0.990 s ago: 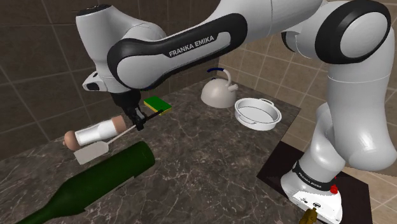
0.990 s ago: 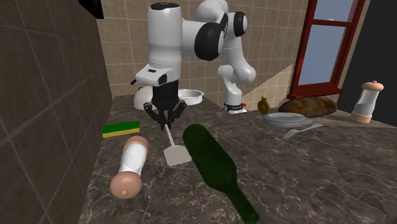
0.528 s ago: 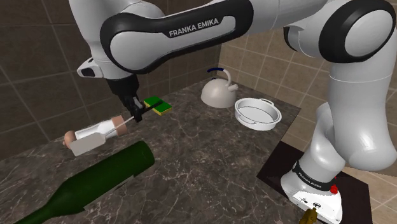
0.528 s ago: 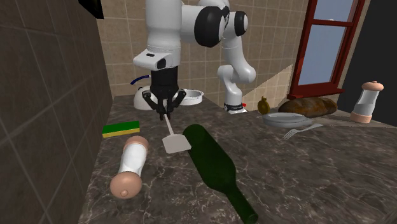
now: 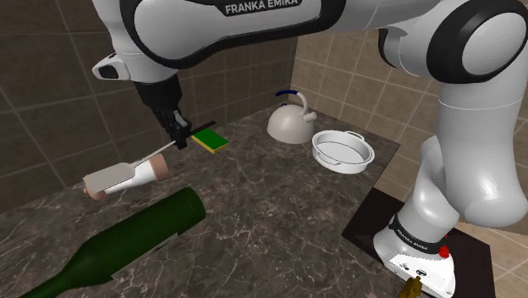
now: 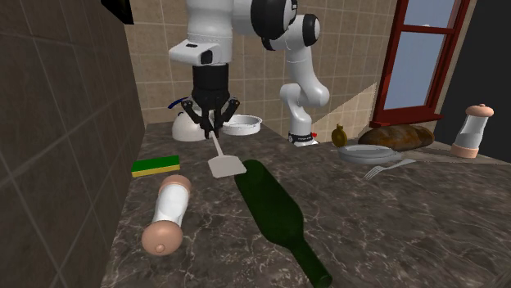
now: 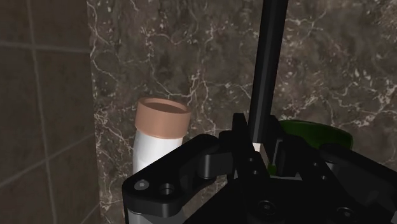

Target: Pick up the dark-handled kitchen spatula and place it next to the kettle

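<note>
A dark, white-veined marble counter (image 5: 279, 212) runs along brown tiled walls (image 5: 51, 102) that turn beige toward the shoulder view's right.

From that view's left, a green bottle (image 5: 118, 241) lies on its side. Behind it a white mill (image 6: 170, 209) with tan ends also lies flat. Above them the gripper (image 5: 179, 138) is clamped on the black handle of the spatula (image 6: 227, 168). The spatula slants down from the fingers with its pale blade lowest, seemingly off the counter, over the strip between mill and bottle.

Next comes a green-and-yellow sponge (image 5: 210, 140). Then the white kettle (image 5: 290, 125) with a blue handle stands by the wall, well apart from the spatula, with a white pan (image 5: 343, 152) just beside it. Last is the white base (image 5: 420, 254) on a black slab (image 5: 372, 216). The arm (image 5: 211, 42) reads "FRANKA EMIKA" in white.

In the second exterior view's right half, a red-framed window (image 6: 426, 49) sits above a loaf (image 6: 397, 136), a plate (image 6: 360, 154), a fork (image 6: 385, 169) and a second mill (image 6: 471, 131), upright. Beyond them is a black area (image 6: 495, 49).
</note>
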Controlling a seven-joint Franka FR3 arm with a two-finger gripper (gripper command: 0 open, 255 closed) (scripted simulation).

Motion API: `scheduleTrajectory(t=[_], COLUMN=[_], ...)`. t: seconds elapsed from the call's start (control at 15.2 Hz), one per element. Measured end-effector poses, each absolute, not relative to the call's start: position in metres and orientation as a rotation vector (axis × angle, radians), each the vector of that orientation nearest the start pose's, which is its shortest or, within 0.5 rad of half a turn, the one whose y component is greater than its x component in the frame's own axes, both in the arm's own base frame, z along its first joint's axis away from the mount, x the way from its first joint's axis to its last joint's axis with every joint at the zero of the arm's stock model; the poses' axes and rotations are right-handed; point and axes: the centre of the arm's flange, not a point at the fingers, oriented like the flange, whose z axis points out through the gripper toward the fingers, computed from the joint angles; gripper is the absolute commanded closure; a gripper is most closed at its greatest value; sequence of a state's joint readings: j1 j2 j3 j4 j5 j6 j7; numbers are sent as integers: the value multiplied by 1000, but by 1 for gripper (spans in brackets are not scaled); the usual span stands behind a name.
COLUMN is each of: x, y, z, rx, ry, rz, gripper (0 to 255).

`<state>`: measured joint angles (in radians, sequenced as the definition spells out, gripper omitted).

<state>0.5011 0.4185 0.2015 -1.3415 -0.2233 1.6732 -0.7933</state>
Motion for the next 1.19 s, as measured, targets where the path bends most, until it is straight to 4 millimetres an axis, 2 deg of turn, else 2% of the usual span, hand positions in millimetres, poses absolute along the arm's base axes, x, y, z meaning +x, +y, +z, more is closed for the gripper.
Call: scheduleTrajectory(t=[1.19], x=[543], y=[401], z=[581], rx=[-2380], ry=[-2248], rz=[139], gripper=[255])
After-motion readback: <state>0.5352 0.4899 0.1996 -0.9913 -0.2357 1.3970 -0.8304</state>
